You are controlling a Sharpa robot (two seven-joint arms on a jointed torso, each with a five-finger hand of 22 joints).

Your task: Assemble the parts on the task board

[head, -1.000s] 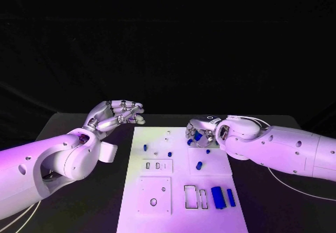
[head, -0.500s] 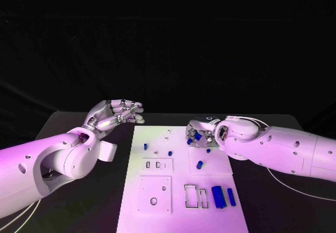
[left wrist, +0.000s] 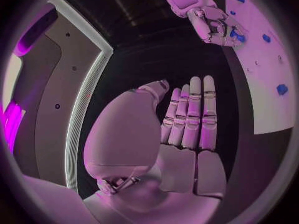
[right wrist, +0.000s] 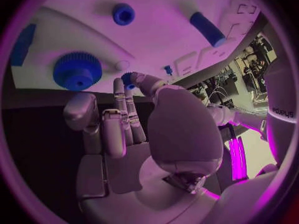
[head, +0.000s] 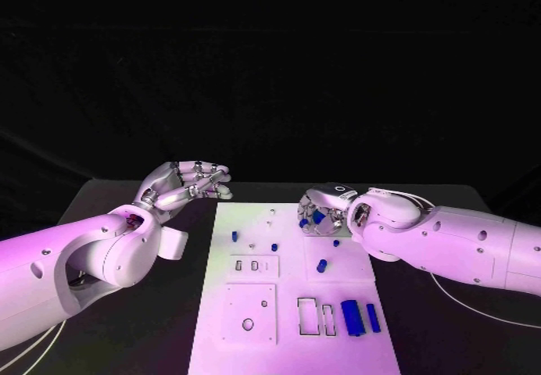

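Watching: my right robot hand (head: 321,212), fingers curled, grasp unclear, over the task board (head: 291,328).
Left robot hand (head: 189,183): empty, loosely curled, off the board.
Gear (right wrist: 77,70): on board; rigid, light; I'd pinch its toothed rim.

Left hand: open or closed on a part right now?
Empty. The left hand hovers beside the task board; the left wrist view shows its fingers straight, side by side, nothing against the palm.

right hand (head: 320,212) low over the task board (head: 291,344) far right corner, blocking the blue parts there, left hand (head: 189,182) off the board's far left edge, near half open above, two blue cylinders (head: 359,316) lying near right
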